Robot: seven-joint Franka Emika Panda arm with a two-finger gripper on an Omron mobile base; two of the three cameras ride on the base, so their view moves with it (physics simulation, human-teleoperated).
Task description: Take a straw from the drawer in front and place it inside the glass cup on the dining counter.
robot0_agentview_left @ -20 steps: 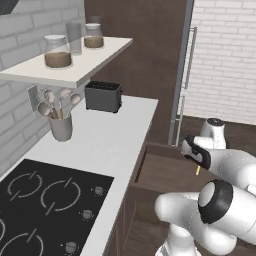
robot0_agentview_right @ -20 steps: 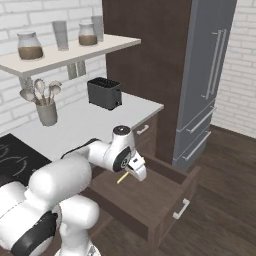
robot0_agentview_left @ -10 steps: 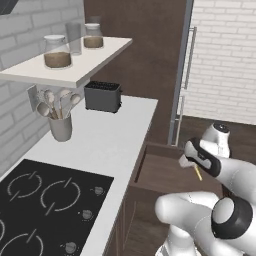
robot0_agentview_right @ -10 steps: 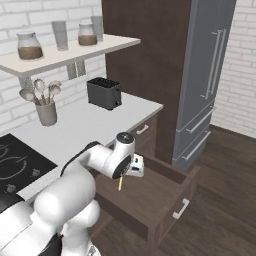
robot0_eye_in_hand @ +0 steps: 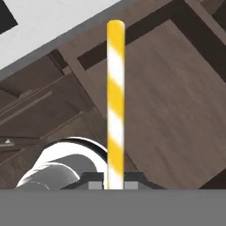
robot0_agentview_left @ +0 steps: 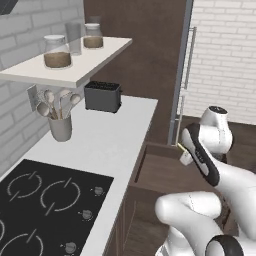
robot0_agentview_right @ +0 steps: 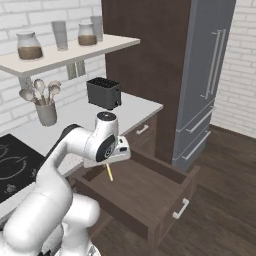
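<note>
The straw (robot0_eye_in_hand: 115,101) has been lifted clear of the open drawer (robot0_agentview_right: 150,195) and swung leftward since a moment ago — the pick-up is judged done, with the carry to the glass cup remaining. The claw (robot0_eye_in_hand: 114,184) is clamped shut on the straw's end — held above the drawer.

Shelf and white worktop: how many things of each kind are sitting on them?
Clear glass jars with brown filling: 2
Tall frosted glasses: 2
Black toaster: 1
Grey crock of utensils: 1
Total: 6
</note>
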